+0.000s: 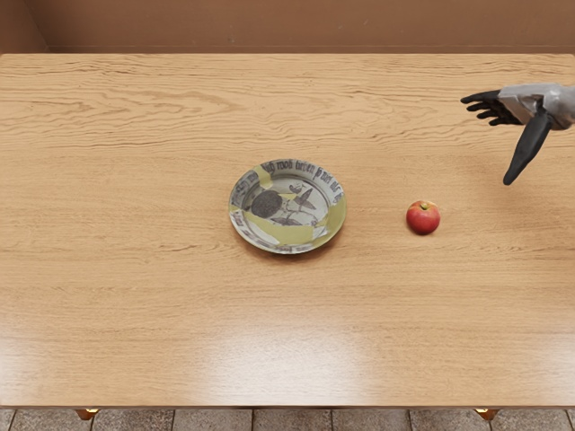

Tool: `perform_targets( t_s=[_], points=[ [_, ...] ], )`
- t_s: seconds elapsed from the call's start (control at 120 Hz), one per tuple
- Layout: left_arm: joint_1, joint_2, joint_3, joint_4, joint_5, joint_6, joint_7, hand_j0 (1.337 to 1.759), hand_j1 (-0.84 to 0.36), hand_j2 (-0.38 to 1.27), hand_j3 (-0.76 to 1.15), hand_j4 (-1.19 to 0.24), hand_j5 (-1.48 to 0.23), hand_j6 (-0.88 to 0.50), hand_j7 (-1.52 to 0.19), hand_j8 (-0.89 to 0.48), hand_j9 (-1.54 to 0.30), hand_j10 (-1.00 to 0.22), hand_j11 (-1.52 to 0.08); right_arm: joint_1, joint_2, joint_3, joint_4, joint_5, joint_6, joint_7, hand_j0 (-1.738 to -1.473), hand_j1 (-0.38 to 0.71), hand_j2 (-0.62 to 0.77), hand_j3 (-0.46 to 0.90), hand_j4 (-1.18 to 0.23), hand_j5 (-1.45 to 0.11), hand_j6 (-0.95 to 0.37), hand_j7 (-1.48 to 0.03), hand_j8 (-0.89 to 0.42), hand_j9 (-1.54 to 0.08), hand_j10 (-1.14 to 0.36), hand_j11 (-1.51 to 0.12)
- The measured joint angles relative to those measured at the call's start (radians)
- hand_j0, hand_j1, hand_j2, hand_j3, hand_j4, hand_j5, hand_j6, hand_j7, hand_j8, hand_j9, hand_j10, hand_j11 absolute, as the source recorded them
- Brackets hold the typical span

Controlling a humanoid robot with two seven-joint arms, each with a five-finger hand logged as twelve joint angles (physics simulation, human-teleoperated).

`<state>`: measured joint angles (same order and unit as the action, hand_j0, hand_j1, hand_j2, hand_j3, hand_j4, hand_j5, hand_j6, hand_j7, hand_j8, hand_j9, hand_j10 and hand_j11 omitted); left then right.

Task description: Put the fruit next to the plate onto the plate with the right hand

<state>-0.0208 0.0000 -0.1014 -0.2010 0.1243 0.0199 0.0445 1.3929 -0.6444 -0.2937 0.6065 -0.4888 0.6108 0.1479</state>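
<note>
One round, shallow ceramic plate, grey and olive-yellow with dark painted figures and lettering around its rim, is sitting near the middle of the light-brown wooden table. It is the only container in view, and it is holding nothing: its painted well is showing in full.

One small red apple with a short stem is resting upright on the bare wood at three o'clock from the plate. It is well apart from the rim and is not touching it, so the fruit is lying beside the plate, not on it.

One hand is showing. The right hand, grey at the palm with dark digits, is coming in from the picture's right edge. It is hanging at about one o'clock from the apple, well apart from it and nearer the table's far edge. Its fingers are spreading wide toward nine o'clock, and its long thumb is pointing down toward seven o'clock. The hand is gripping nothing and is touching neither apple nor plate.

Two brass-coloured table feet are peeking out under the near edge, at seven and five o'clock from the plate, standing on grey stone tiles.
</note>
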Motion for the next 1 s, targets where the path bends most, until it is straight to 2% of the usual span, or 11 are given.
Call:
perform_targets(
  t_s=[0.183,0.217,0.3,0.333,0.483,0.617,0.675,0.8,1.0],
  points=[
    [-0.001,0.0,0.0,0.0,0.0,0.0,0.0,1.658,0.35,0.0,0.0,0.0,0.0,0.0,0.0,0.0,0.0,0.0,0.0,0.01,-0.004,0.034,0.005,-0.001,0.0,-0.012,-1.658,-0.33,0.0,0.0,-0.02,-0.02,-0.02,-0.02,-0.02,-0.02,-0.02,-0.02],
    [-0.001,0.0,0.0,0.0,0.0,0.0,0.0,1.658,0.35,0.0,0.0,0.0,0.0,0.0,0.0,0.0,0.0,0.0,0.0,0.01,-0.003,0.042,0.006,-0.001,0.0,-0.028,-1.658,-0.33,0.0,0.0,-0.02,-0.02,-0.02,-0.02,-0.02,-0.02,-0.02,-0.02],
    [0.001,0.0,0.0,0.0,0.0,0.0,0.0,1.658,0.35,0.0,0.0,0.0,0.0,0.0,0.0,0.0,0.0,0.0,0.0,0.009,0.005,0.077,0.013,-0.002,0.0,-0.125,-1.658,-0.33,0.0,0.0,-0.02,-0.02,-0.02,-0.02,-0.02,-0.02,-0.02,-0.02],
    [0.0,0.0,0.0,0.0,0.0,0.0,0.0,1.658,0.35,0.0,0.0,0.0,0.0,0.0,0.0,0.0,0.0,0.0,0.0,0.01,0.003,0.088,0.04,-0.004,0.0,-0.163,-1.658,-0.33,0.0,0.0,-0.02,-0.02,-0.02,-0.02,-0.02,-0.02,-0.02,-0.02],
    [0.001,0.0,0.0,0.0,0.0,0.0,0.0,1.658,0.35,0.0,0.0,0.0,0.0,0.0,0.0,0.0,0.0,0.0,0.0,0.036,-0.1,0.161,0.371,-0.009,0.0,-0.434,-1.658,-0.33,0.0,0.0,-0.02,-0.03,-0.02,-0.03,-0.02,-0.03,-0.02,-0.03],
    [-0.001,0.0,0.0,0.0,0.0,0.0,0.0,1.658,0.35,0.0,0.0,0.0,0.0,0.0,0.0,0.0,0.0,0.0,0.0,0.045,-0.139,0.248,0.525,-0.012,0.0,-0.621,-1.658,-0.32,0.0,0.0,-0.02,-0.03,-0.03,-0.03,-0.02,-0.03,-0.02,-0.03],
    [0.0,0.0,0.0,0.0,0.0,0.0,0.0,1.658,0.35,0.0,0.0,0.0,0.0,0.0,0.0,0.0,0.0,0.0,0.0,0.05,-0.141,0.263,0.572,-0.014,-0.016,-0.678,-1.658,-0.32,0.0,0.0,-0.02,-0.03,-0.03,-0.03,-0.02,-0.03,-0.02,-0.03],
    [0.0,0.0,0.0,0.0,0.0,0.0,0.0,1.658,0.35,0.0,0.0,0.0,0.0,0.0,0.0,0.0,0.0,0.0,0.0,0.068,-0.132,0.276,0.679,-0.08,-0.173,-0.734,-1.658,-0.32,0.0,0.0,-0.02,-0.03,-0.03,-0.03,-0.02,-0.03,-0.02,-0.03],
    [-0.001,0.0,0.0,0.0,0.0,0.0,0.0,1.658,0.35,0.0,0.0,0.0,0.0,0.0,0.0,0.0,0.0,0.0,0.0,0.062,-0.121,0.243,0.876,-0.21,-0.463,-0.755,-1.658,-0.33,0.0,0.0,-0.02,-0.03,-0.03,-0.03,-0.02,-0.03,-0.02,-0.03]
  ],
)
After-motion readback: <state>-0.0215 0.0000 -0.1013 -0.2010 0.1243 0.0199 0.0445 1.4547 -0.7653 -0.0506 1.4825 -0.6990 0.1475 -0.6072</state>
